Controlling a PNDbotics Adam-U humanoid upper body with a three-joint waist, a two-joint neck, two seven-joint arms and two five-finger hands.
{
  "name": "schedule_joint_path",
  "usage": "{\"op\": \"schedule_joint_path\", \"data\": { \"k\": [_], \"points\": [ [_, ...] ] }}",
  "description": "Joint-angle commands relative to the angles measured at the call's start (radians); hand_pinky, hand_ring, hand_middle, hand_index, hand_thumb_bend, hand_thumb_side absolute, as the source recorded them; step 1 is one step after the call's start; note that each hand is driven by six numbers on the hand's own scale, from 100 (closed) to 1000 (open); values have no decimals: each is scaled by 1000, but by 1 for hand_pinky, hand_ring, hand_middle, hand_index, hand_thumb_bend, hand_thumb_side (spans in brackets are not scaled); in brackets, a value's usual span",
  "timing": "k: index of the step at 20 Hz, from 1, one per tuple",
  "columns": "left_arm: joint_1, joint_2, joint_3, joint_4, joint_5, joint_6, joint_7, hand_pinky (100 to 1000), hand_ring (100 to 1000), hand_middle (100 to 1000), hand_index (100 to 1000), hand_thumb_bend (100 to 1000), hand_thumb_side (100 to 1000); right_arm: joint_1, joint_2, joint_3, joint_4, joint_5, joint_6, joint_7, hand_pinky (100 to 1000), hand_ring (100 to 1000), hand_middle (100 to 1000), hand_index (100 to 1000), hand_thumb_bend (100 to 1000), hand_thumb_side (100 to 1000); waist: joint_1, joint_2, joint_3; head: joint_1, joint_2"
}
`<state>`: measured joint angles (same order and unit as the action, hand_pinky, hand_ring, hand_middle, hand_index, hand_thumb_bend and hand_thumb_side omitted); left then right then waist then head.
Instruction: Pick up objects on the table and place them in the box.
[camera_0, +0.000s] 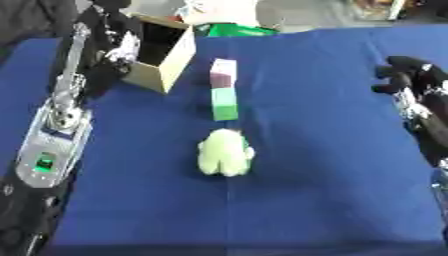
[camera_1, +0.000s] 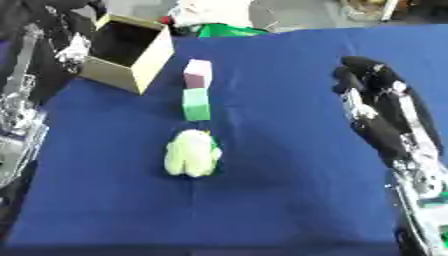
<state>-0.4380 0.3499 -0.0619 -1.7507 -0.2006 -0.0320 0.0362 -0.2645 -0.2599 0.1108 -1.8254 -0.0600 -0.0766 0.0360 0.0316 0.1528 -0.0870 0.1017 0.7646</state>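
Evidently the left hand (camera_0: 121, 50) is hovering by the box (camera_0: 162, 52), fingers indistinct; the right hand (camera_1: 372, 82) is hovering, curled and empty, far to the right of the green plush (camera_1: 191, 153).

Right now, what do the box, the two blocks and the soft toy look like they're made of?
The box looks like plain brown cardboard, matte, with thin flat walls. The pink block and green block show flat matte faces, perhaps foam or painted wood; I can't tell which. The pale green soft toy looks like fuzzy plush, with rounded, blurry edges.

A blue-clothed surface (camera_0: 332, 165) carries an open cardboard box (camera_0: 166, 55), pink block (camera_0: 224, 71), green block (camera_0: 225, 103) and pale green plush toy (camera_0: 226, 152).
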Motion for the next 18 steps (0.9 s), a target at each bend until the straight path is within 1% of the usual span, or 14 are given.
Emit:
{"op": "schedule_joint_path", "data": {
  "k": [1, 5, 8, 13, 16, 18],
  "points": [
    [-30, 66, -24, 0, -11, -5, -33, 530, 621, 556, 817, 205, 540, -11, -16, -7, -14, -2, 0, 1, 742, 841, 635, 799, 100, 429, 1, -18, -1, 2, 5],
    [-61, 125, -77, 22, -25, -16, -90, 541, 626, 563, 820, 208, 544, -10, -17, -6, -13, -1, 0, 2, 742, 841, 635, 799, 100, 429, 3, -20, -4, 2, 5],
    [-84, 150, -121, 38, -34, -25, -138, 548, 629, 568, 823, 213, 550, -10, -17, -4, -12, -1, 0, 3, 742, 841, 635, 799, 100, 429, 4, -20, -5, 3, 5],
    [-128, 187, -200, 60, -67, -44, -222, 568, 634, 579, 828, 254, 546, -9, -18, -3, -12, -1, 0, 4, 742, 841, 635, 799, 100, 428, 5, -22, -9, 5, 5],
    [-155, 198, -262, 79, -91, -61, -273, 581, 638, 587, 824, 279, 510, -9, -19, -2, -12, -1, 0, 5, 742, 841, 635, 799, 100, 428, 6, -23, -11, 6, 5],
    [-171, 201, -300, 97, -113, -72, -306, 596, 644, 598, 829, 320, 485, -9, -19, -1, -11, -1, 0, 5, 742, 841, 635, 799, 100, 428, 6, -23, -12, 7, 5]
  ]
}}
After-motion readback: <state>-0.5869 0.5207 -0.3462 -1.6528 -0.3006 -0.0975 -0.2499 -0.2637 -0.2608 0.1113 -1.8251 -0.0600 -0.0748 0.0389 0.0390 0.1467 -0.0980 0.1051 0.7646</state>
